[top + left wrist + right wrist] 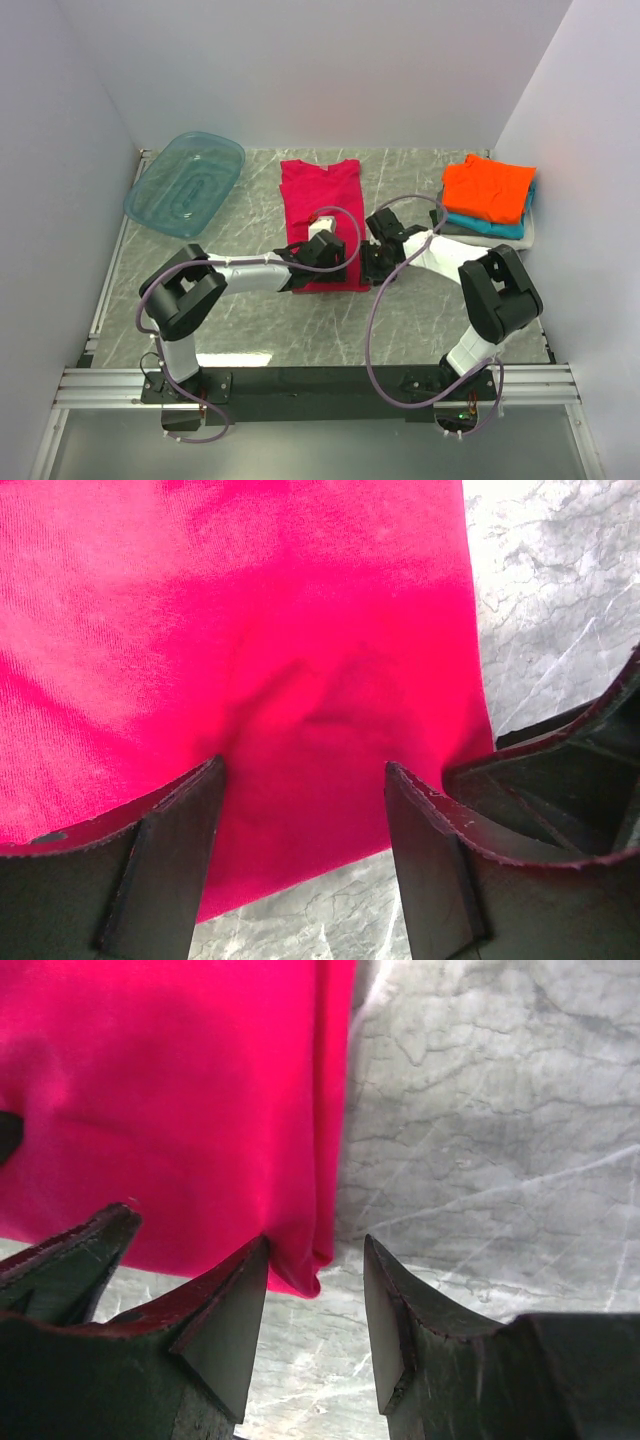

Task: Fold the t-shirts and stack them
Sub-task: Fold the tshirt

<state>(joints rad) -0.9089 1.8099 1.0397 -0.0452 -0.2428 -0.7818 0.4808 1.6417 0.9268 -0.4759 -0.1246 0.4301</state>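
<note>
DONE: stack (487,190) of three folded shirts, orange on top, well right of right gripper (315,1245) | LEFT: magenta shirt (318,190), seemingly part-folded, unstacked, beneath both grippers | left gripper (302,770): wide open astride near hem, holding nothing | right gripper: half open astride near-right corner, not clamped

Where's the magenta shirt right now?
In the top view, the magenta shirt lies mid-table, between the teal tub on the left and the shirt stack on the right.

Top camera high, rear, looking down; both wrist cameras close, sharing crimson t-shirt (250,630).
</note>
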